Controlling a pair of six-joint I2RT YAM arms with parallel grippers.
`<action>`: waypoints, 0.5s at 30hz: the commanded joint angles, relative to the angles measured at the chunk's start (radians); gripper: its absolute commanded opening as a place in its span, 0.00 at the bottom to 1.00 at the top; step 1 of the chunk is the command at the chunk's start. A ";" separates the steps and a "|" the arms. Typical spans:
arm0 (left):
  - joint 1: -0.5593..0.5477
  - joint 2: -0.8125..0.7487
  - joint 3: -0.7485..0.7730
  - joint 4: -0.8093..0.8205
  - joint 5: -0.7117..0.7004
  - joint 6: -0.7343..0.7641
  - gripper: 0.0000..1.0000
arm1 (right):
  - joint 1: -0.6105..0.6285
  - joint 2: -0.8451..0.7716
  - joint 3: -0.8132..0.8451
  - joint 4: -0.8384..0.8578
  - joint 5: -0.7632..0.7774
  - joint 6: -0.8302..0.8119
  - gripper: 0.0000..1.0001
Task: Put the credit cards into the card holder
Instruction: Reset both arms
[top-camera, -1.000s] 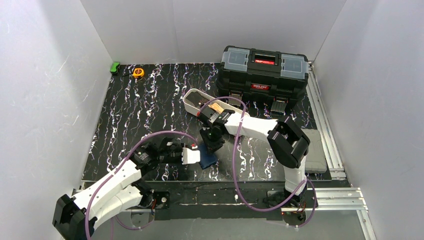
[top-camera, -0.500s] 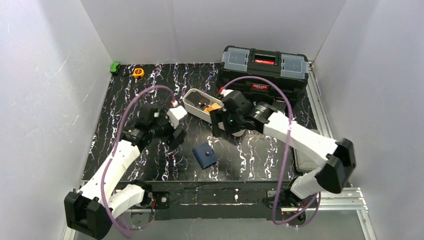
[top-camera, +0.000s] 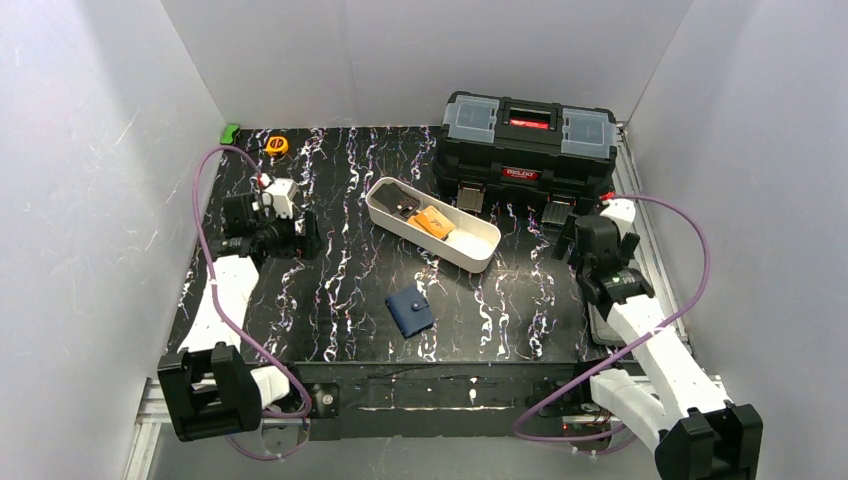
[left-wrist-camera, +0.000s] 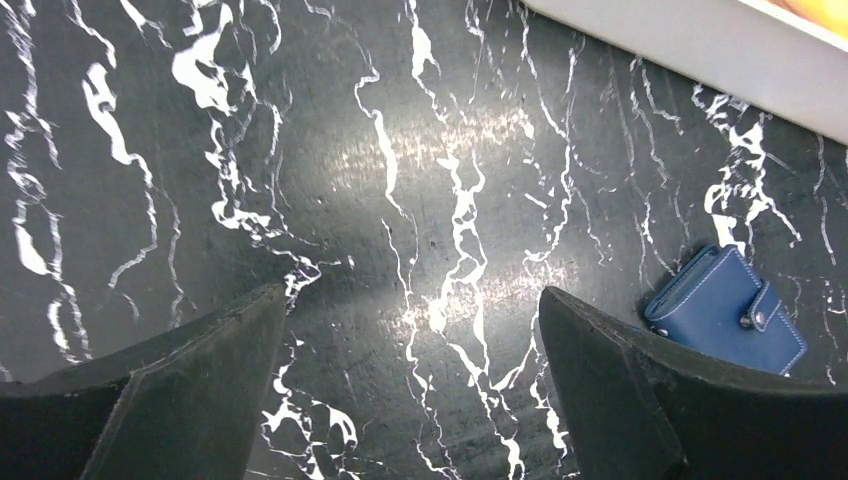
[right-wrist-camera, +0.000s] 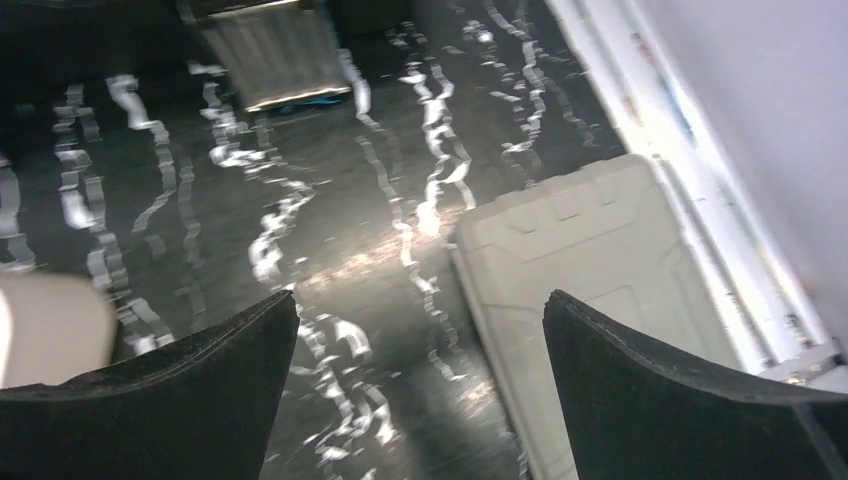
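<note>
The card holder (top-camera: 410, 312), a small navy wallet with its snap tab fastened, lies closed on the black marbled table (top-camera: 330, 290). It also shows at the right of the left wrist view as the card holder (left-wrist-camera: 725, 310), beside my right finger. An orange credit card (top-camera: 432, 221) and a dark card (top-camera: 403, 207) lie inside the long white tray (top-camera: 480, 250). My left gripper (top-camera: 305, 240) (left-wrist-camera: 410, 295) hangs open and empty over the table's left side. Over the right edge my right gripper (top-camera: 583, 250) (right-wrist-camera: 420, 297) is open and empty.
A big black toolbox (top-camera: 527, 145) stands at the back right, its latch (right-wrist-camera: 270, 50) ahead of my right gripper. A pale grey pad (right-wrist-camera: 590, 290) lies by the right rail. A yellow tape measure (top-camera: 277, 145) and a green object (top-camera: 230, 133) sit at the back left.
Both grippers opened wide. The left arm swung back to the left, the right arm to the right edge. The holder stays closed on the table.
</note>
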 joint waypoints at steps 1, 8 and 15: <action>0.004 -0.015 -0.124 0.194 -0.004 -0.063 0.98 | -0.020 -0.038 -0.144 0.410 0.255 -0.185 0.98; 0.004 0.020 -0.299 0.588 0.006 -0.147 0.98 | -0.077 0.076 -0.362 0.889 0.203 -0.254 0.98; 0.004 0.104 -0.459 0.987 -0.043 -0.136 0.98 | -0.110 0.259 -0.392 1.132 0.126 -0.316 0.98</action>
